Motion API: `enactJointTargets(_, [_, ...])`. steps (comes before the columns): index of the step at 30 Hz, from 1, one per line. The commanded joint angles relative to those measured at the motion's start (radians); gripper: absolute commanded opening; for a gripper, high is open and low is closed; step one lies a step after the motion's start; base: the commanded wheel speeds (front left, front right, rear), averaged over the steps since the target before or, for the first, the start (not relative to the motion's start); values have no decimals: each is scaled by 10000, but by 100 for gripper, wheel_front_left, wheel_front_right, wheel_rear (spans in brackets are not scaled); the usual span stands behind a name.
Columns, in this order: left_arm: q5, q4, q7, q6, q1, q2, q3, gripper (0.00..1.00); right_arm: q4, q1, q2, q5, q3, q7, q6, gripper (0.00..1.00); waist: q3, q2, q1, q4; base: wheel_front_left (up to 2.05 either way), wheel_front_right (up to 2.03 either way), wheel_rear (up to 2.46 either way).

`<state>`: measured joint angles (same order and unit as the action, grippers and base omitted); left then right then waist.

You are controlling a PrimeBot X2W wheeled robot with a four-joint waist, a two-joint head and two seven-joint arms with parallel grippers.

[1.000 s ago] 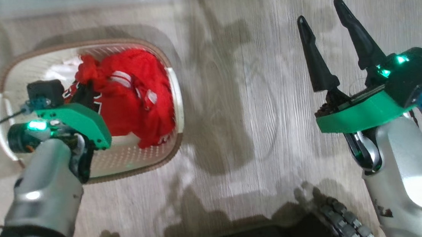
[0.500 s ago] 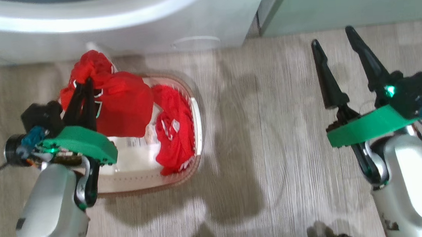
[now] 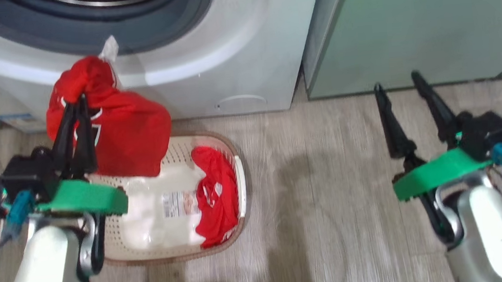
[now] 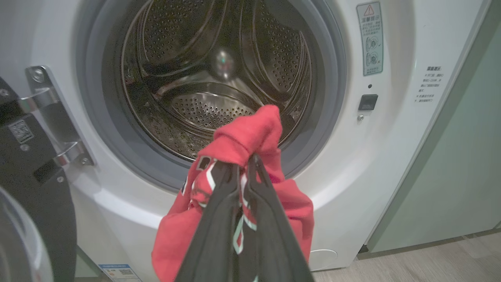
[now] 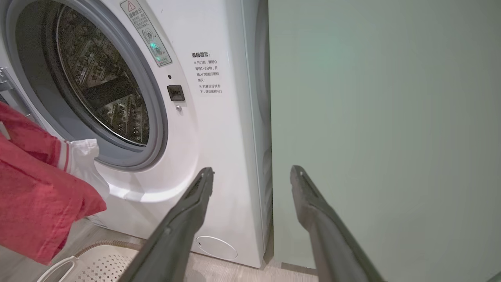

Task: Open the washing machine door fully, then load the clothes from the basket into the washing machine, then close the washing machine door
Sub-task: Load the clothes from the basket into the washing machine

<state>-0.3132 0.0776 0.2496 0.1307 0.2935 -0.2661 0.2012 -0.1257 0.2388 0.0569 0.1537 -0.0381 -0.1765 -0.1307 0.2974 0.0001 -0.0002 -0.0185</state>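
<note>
At the far left the washing machine door stands swung open. Its wide black rim hangs on a bright metal hinge, and the edge of its clear glass bowl curves in below. The left hand has its two long dark fingers pressed together on a bunched fold of the clothes. This soft, creased red piece with a navy-and-white printed patch hangs in the air from that pinch, in front of the lower lip of the washing machine opening and above the basket.

The basket sits on the pale wood-grain floor, close before the machine's front. It is a rounded rectangle of cream perforated plastic with a brown woven-look rim. Another red piece lies crumpled along its right side, just beside a sticker on the base.

The machine's front is smooth white, with a grey rubber ring framing the perforated steel drum and a small round flap low down. To its right stands a flat, matte pale green cabinet. The right hand hovers over the floor near the cabinet's foot, its tapered fingers spread apart and holding nothing.
</note>
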Motion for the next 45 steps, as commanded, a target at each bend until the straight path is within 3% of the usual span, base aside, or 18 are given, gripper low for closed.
enactJointTargets(1, [164, -502, 122, 125, 3, -438, -450, 0, 257, -180, -66, 71, -250, 33, 0, 100, -359, -1, 2, -67, 0, 0, 0])
enactJointTargets(21, [344, -1246, 72, 635, -1875, -634, -599, 0, 836, -1641, -66, 159, -166, 639, 0, 100, -1769, -1, 2, -187, 0, 0, 0])
enactJointTargets(45, [170, -1048, 33, 724, -1744, -646, -492, 0, 1018, -1590, -66, 103, -215, 793, 0, 100, -1713, -1, 2, -126, 0, 0, 0])
